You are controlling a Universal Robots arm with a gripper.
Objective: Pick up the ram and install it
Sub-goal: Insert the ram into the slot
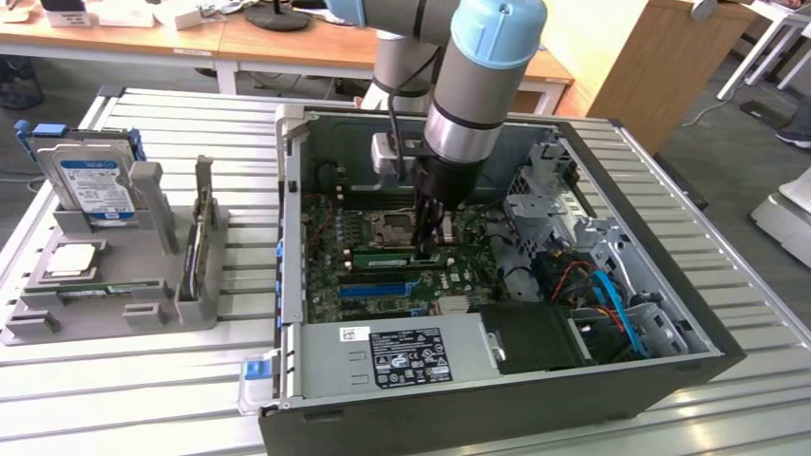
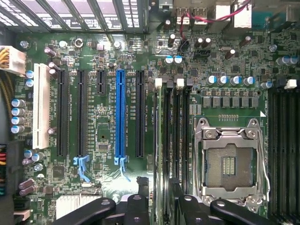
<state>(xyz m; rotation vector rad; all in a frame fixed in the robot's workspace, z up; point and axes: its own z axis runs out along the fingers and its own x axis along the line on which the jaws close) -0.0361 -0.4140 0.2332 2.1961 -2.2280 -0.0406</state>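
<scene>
I can read no word or number for certain: the black label on the silver power supply carries white print and small marks too fine to make out, and the white sticker just beside it shows only barcode-like lines. The blue label on the hard drive and the white lettering along the blue slot of the motherboard are equally illegible to me.

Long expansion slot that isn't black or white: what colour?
Blue; the long plastic expansion slot shows best in the wrist view.

Wooden desks stand behind a slatted metal table.
</scene>
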